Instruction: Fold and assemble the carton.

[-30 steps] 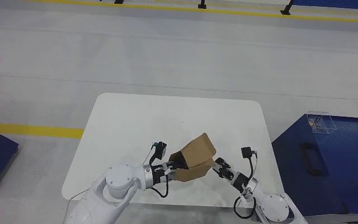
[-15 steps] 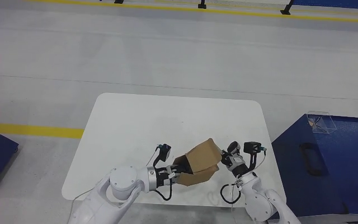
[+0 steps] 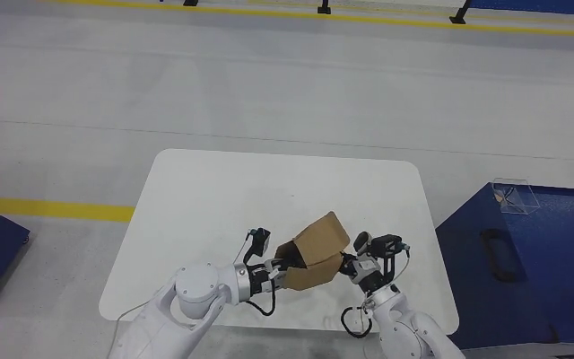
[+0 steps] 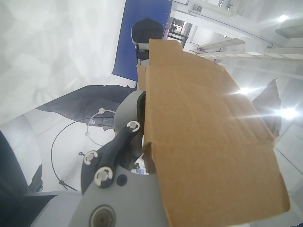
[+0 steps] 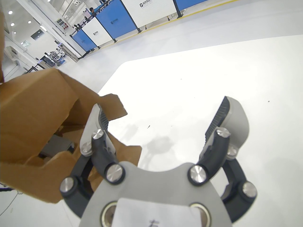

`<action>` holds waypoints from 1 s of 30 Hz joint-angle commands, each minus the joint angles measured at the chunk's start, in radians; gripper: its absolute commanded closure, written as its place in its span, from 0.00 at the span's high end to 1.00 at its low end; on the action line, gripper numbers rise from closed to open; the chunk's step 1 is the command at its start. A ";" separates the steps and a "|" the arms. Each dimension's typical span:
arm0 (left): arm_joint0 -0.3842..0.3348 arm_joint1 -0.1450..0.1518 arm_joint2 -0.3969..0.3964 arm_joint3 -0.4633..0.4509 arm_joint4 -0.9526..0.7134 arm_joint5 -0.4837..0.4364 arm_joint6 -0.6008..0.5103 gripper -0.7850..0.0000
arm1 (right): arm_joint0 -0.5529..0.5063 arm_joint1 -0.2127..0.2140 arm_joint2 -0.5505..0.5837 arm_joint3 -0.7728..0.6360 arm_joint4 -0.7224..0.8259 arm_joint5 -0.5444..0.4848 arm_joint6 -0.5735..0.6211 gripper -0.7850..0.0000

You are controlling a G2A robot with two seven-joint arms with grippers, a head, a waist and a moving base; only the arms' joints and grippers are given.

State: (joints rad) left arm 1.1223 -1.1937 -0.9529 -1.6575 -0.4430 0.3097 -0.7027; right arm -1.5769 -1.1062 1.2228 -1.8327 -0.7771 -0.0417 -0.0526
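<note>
**Carton gripped at one end, touched at the other**

The brown carton point(image 3: 316, 249) is found over the near part of the white table point(image 3: 224, 193), about midway across its width. It is partly erected and tilted, with its farther end raised. Whether its lower edge rests on the table cannot be told.

The left arm is laid along the table's near edge, with the forearm stretched toward the carton and the wrist roughly level. The left gripper point(image 3: 279, 267) is closed onto the carton's left end. In the left wrist view one ribbed pad point(image 4: 141, 105) is pressed against a cardboard panel, while the opposite finger is hidden behind that panel.

The right arm is brought up from the near edge, its wrist pointed at the carton's other end, so that the two grippers face each other across it. The right gripper point(image 5: 162, 107) is spread wide. One of its fingers point(image 5: 91, 128) is laid against a loose flap point(image 5: 113, 106), and the other is held over bare tabletop, clear of the cardboard.
</note>
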 commanded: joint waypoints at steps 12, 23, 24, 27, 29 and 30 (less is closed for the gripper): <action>-0.002 0.000 0.008 -0.011 0.035 -0.012 -0.025 0.00 | 0.044 -0.007 0.079 0.010 0.086 0.019 0.068 1.00; -0.006 0.001 0.006 -0.019 0.049 -0.011 -0.041 0.00 | 0.058 -0.003 0.077 0.012 -0.004 -0.074 0.188 1.00; -0.006 0.001 0.004 -0.018 0.046 -0.009 -0.040 0.00 | 0.055 -0.003 0.077 0.010 -0.007 -0.074 0.195 1.00; -0.007 0.001 0.001 -0.015 0.036 -0.005 -0.039 0.00 | 0.038 -0.004 0.078 -0.013 0.014 -0.081 0.213 1.00; -0.006 0.000 0.000 -0.013 0.034 -0.006 -0.040 0.00 | 0.027 -0.004 0.082 -0.028 0.000 -0.079 0.207 1.00; -0.006 0.001 -0.001 -0.012 0.032 -0.006 -0.042 0.00 | 0.022 -0.005 0.085 -0.034 0.002 -0.077 0.199 1.00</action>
State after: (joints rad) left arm 1.1160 -1.1933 -0.9526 -1.6705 -0.4097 0.3043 -0.7431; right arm -1.5503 -1.1106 1.3055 -1.8613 -0.7738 -0.1205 0.1538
